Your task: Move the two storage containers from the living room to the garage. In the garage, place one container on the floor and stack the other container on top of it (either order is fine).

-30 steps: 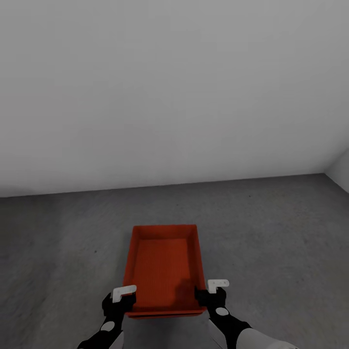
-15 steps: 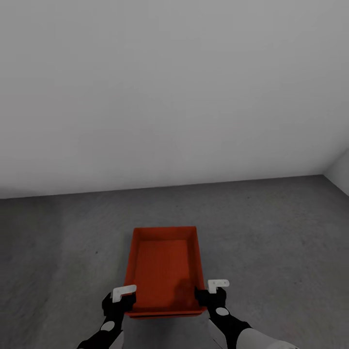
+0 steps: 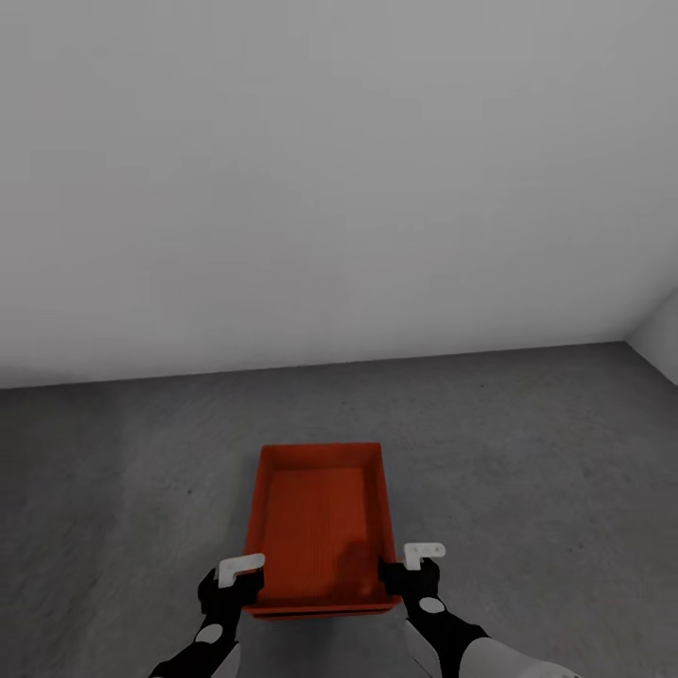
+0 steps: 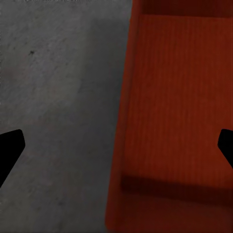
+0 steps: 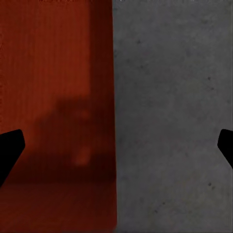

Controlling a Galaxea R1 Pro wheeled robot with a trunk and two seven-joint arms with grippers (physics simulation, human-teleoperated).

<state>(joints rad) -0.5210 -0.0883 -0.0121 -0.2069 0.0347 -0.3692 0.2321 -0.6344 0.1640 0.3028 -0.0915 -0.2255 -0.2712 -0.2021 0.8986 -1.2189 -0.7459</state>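
the orange-red rectangular open-topped plastic bin runs lengthwise away, between left fingers and right fingers, both spread wide astride its side walls.

The left gripper and right gripper are covering the near corners of the orange bin; both wrist views are cutting the bin off at their edges; whether it is touching the floor is staying unclear.
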